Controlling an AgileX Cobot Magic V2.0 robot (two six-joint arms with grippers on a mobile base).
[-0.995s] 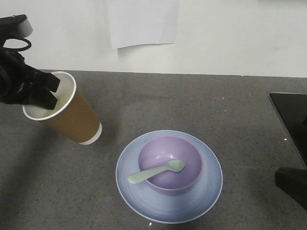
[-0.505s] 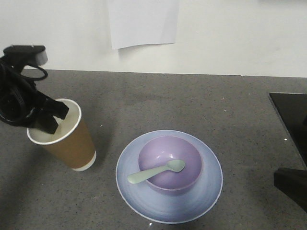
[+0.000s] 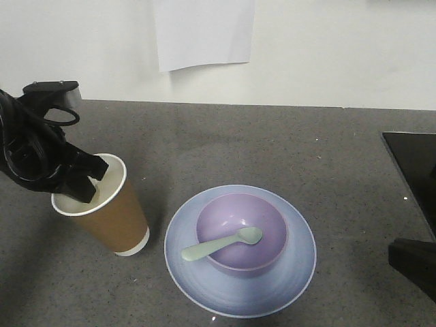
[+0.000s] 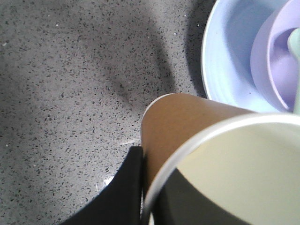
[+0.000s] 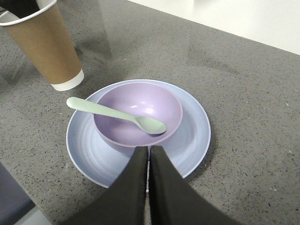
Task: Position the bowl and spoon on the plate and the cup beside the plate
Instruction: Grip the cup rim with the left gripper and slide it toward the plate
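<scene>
The brown paper cup is held tilted just left of the pale blue plate, its white base above the counter. My left gripper is shut on the cup's rim, one finger inside and one outside. In the left wrist view the cup fills the lower right, pinched by the left gripper, with the plate beyond. The lavender bowl sits on the plate, and the mint spoon lies across it. My right gripper is shut and empty, well right of the plate, short of the bowl and spoon.
A grey speckled counter runs back to a white wall bearing a paper sheet. A black panel lies at the right edge, with a dark part of the right arm below it.
My left gripper has carried the cup right and down toward the plate. The cup went from strongly tilted to a little less tilted. Bowl, spoon and plate have not moved.
</scene>
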